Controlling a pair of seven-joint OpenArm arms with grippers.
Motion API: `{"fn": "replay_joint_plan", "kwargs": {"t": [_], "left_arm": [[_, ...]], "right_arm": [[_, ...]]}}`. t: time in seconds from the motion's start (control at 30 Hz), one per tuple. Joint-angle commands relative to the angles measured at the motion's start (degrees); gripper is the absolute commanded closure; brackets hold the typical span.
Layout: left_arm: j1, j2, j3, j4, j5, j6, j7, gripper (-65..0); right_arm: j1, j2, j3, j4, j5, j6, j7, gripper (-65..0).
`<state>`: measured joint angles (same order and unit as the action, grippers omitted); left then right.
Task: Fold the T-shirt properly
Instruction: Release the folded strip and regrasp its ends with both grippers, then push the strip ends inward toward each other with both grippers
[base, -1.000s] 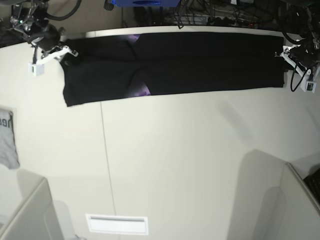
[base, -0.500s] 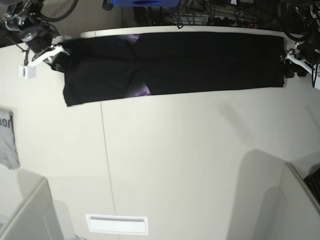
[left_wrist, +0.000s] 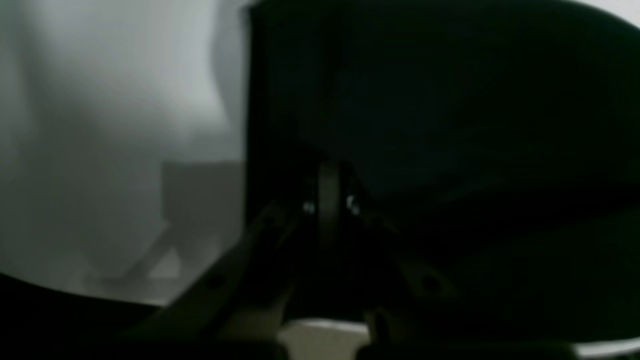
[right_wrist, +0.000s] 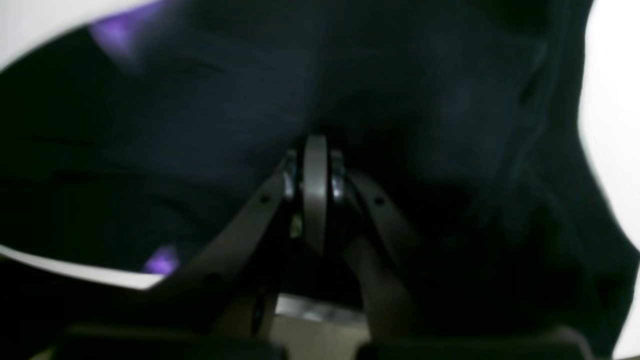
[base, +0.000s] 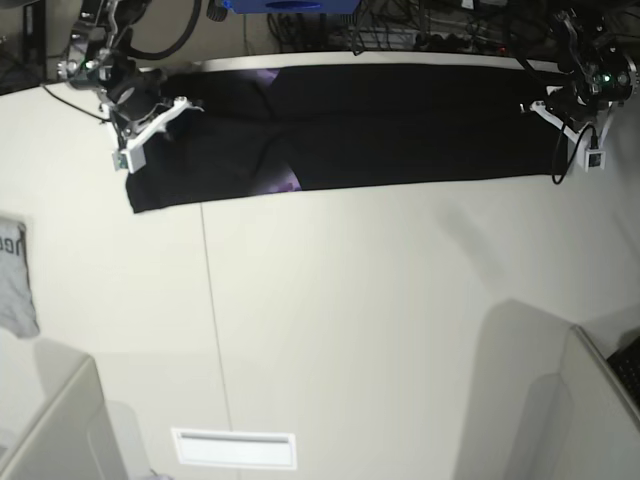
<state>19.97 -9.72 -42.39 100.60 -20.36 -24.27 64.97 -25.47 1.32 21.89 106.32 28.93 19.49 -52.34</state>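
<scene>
The black T-shirt (base: 400, 120) lies as a long flat strip along the table's far edge, with a purple sheen near its middle. In the base view my left gripper (base: 530, 106) is over the strip's right end and my right gripper (base: 183, 104) is over its left end. The left wrist view shows the left gripper (left_wrist: 327, 197) with jaws pressed together at the edge of the dark cloth (left_wrist: 450, 100). In the right wrist view the right gripper (right_wrist: 314, 150) is shut too, with black fabric (right_wrist: 200, 100) beneath its tips.
A light grey garment (base: 14, 275) with dark lettering lies at the table's left edge. A white slot plate (base: 235, 448) sits near the front. Grey partitions (base: 590, 400) rise at both front corners. Cables and a blue object (base: 290, 5) crowd the back.
Both arms have moved inward from beyond the strip's ends over the cloth. Both sets of jaws have closed above the shirt's ends.
</scene>
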Motion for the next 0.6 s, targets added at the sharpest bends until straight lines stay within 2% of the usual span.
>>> {"fn": "replay_joint_plan", "kwargs": {"t": [0.0,0.1,0.23,0.33,0.57], "left_arm": [[-0.9,-0.6,-0.2,-1.0,0.4,-0.2,-0.5,0.0],[-3.8,-0.9,3.1,-7.6,2.0,-0.1,-1.5,0.0],[-6.3,-0.6,8.4,-12.6,4.7,0.1,-8.0,0.0],[-8.8,-0.1,10.3,-14.7,5.6,0.1,-8.2,0.0],[-12.6,2.4,10.4,-14.6,6.2,0.1,-8.1,0.0]], "right_arm": [[1.3,0.4,0.0,-0.8,-0.2,0.3,1.0,0.0],[4.7,0.4,0.3,-7.0,-1.3,0.1,1.1,0.0],[7.8,0.7,0.3,-13.0,-3.7,-0.1,4.1,0.0],[9.7,0.6,0.3,-16.0,-7.0,-0.1,7.2,0.0],[13.1,0.5,5.4,-17.8,-8.3,-0.2,7.2,0.0]]}}
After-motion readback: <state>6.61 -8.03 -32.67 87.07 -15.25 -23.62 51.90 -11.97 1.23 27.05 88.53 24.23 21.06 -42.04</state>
